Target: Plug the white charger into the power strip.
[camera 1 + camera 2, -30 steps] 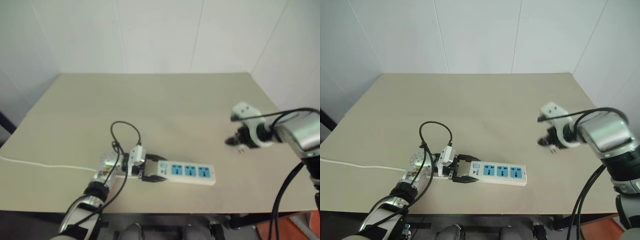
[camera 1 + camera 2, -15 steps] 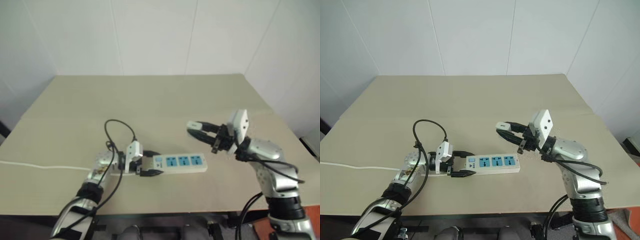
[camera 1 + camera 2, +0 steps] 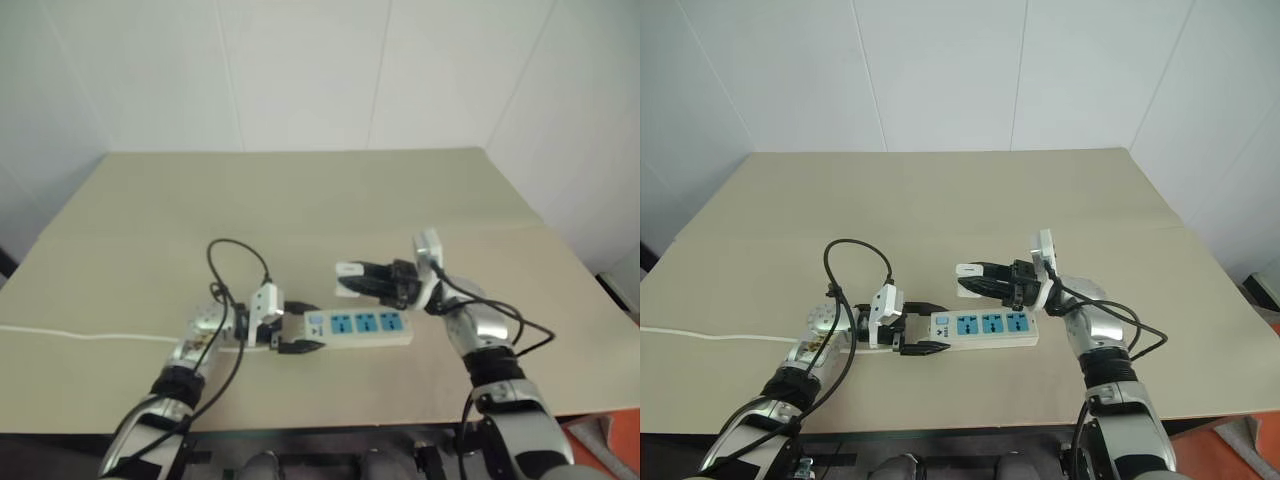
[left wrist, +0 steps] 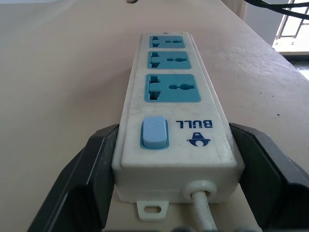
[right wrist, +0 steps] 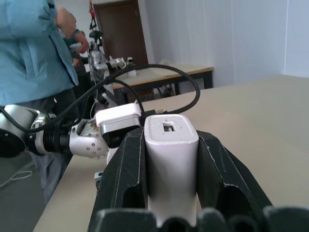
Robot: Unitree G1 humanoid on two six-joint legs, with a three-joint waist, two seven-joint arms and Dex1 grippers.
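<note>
Two tools at work over one beige matte table [image 3: 970, 190].

Left tool [image 3: 912, 333]: black fingers spread wide and set against both long sides of the switch end of the long white plastic power strip [image 3: 982, 326]. Left wrist view shows the pads flanking the casing beside the pale blue rocker switch [image 4: 154, 132], with the thin white cord [image 4: 200, 212] leaving between them. Reads as a bracing hold, pinning the strip flat.

Power strip: lies flat near the table's 6 o'clock edge, long axis running 9 to 3 o'clock, three blue sockets [image 4: 171, 88] facing up, all empty.

Right tool [image 3: 990, 280]: clamped shut on the small white rounded-cube charger [image 3: 968, 270]. Right wrist view has the block [image 5: 170, 159] seated snugly between both black fingers, its end face with a small square port turned toward the camera. Prongs not visible in any view; which way they face cannot be told.

Charger position: raised off the table, just at 12 o'clock of the strip's switch end, close to but apart from the casing.

Step in hand, as judged: carry and alignment, insertion not begun.

Next move likely calls for turning the wrist so the prongs face down, centring over one socket, then a straight push while the left tool keeps the strip from sliding.

A person in a light blue top [image 5: 29, 53] stands at 9 o'clock, well behind the left arm.
</note>
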